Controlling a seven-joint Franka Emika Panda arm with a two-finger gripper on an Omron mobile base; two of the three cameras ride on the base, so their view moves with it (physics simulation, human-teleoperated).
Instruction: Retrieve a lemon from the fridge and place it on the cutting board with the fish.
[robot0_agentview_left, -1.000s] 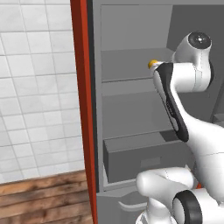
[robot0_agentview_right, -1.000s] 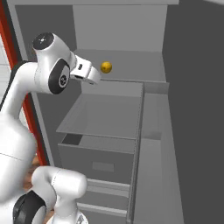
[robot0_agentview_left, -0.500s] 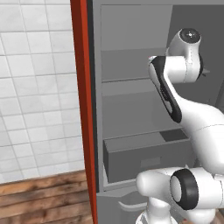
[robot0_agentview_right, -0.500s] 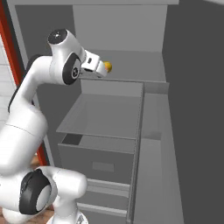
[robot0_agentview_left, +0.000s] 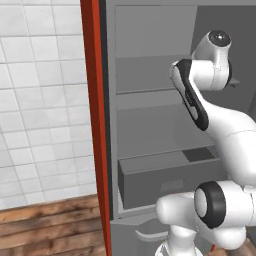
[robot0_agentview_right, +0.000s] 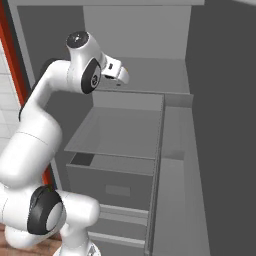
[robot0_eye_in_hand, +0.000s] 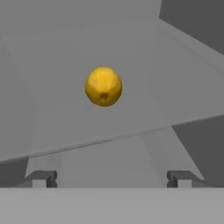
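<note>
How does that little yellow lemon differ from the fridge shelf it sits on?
The lemon is bright yellow, while the shelf is plain grey. The lemon is small and round; the shelf is broad and flat. The lemon's skin looks dimpled with a dark spot, whereas the shelf is smooth and even. Both lie inside the open fridge, ahead of the spread fingers.

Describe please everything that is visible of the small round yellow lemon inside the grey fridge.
The small round yellow lemon has dimpled, slightly mottled skin and a darker brownish spot facing the camera. It looks whole and rests alone on a flat grey fridge shelf, set back from the shelf's front edge. Nothing but the shelf touches it; the open gripper is short of it, fingertips apart on either side below.
</note>
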